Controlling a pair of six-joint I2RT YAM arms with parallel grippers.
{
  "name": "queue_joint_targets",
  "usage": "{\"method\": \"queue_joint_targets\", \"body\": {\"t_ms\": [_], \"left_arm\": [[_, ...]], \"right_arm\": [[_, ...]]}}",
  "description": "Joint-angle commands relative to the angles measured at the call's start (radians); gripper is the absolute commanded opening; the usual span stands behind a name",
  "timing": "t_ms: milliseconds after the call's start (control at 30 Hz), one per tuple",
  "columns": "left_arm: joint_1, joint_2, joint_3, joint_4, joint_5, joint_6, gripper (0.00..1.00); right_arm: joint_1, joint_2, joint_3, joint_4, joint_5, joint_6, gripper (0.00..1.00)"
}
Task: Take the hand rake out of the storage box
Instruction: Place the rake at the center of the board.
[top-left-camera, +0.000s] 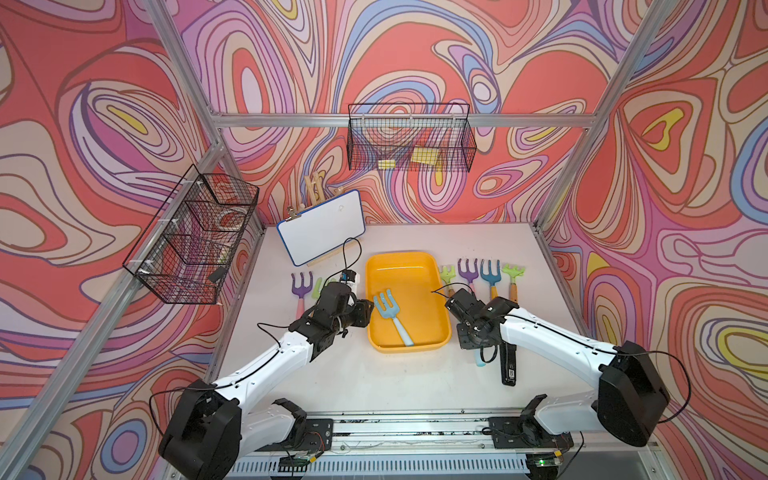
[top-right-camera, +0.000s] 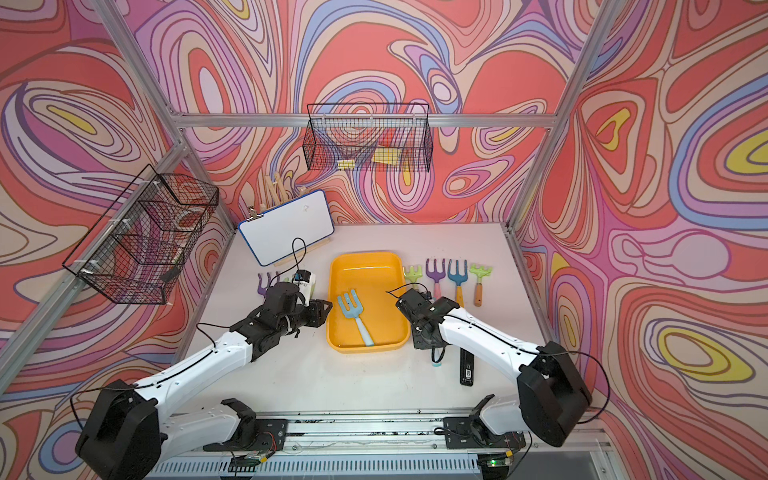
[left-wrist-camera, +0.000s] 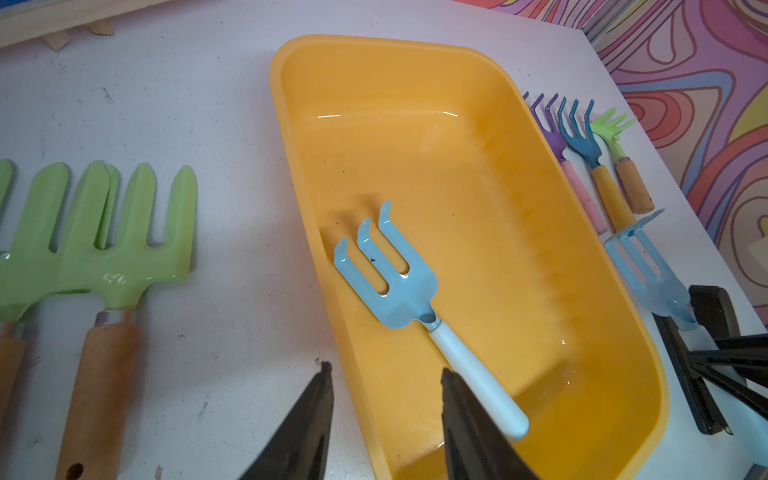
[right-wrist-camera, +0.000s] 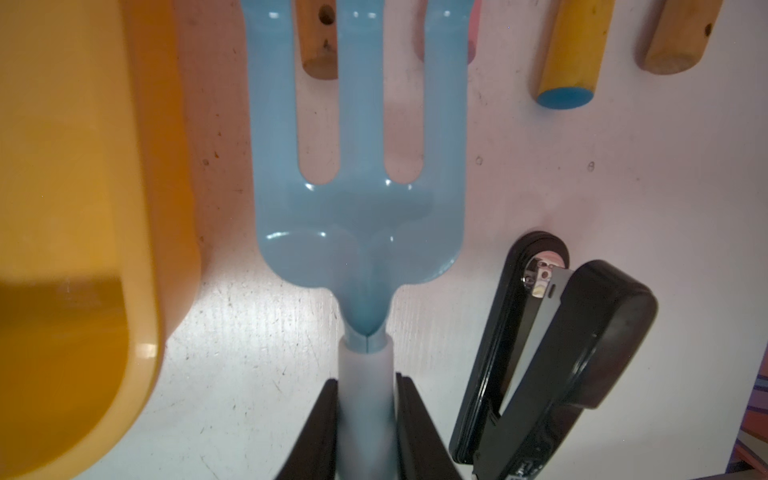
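Observation:
The yellow-orange storage box (top-left-camera: 399, 274) sits mid-table in both top views. Inside it lies a light blue hand rake (top-left-camera: 386, 309) with a white handle (left-wrist-camera: 478, 378), tines pointing to the back. My left gripper (left-wrist-camera: 386, 369) is open at the box's left rim. One finger is over the table, the other over the box next to the rake's handle. It holds nothing. My right gripper (right-wrist-camera: 365, 377) is shut on the handle of a second light blue hand rake (right-wrist-camera: 357, 232). This rake is outside the box, just right of it, low over the table.
A black stapler (right-wrist-camera: 561, 353) lies beside the held rake. Several coloured rakes (top-left-camera: 490, 276) lie in a row right of the box. Left of it are a purple rake (top-left-camera: 301, 286) and green rakes (left-wrist-camera: 104, 249). A whiteboard (top-left-camera: 320, 226) stands behind. Wire baskets (top-left-camera: 409, 141) hang on the walls.

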Motion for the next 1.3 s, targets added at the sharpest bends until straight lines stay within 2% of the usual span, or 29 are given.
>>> {"method": "queue_joint_targets", "body": {"t_ms": [0,1267], "left_arm": [[-0.007,-0.020,-0.003,0.006,-0.010,-0.001,0.47],[-0.007,-0.012,0.000,0.003,-0.016,0.004,0.47]], "right_arm": [[0.005,0.013,-0.008,0.020,0.000,0.008,0.20],[0.005,0.166,-0.022,0.125,-0.054,-0.038,0.23]]}}
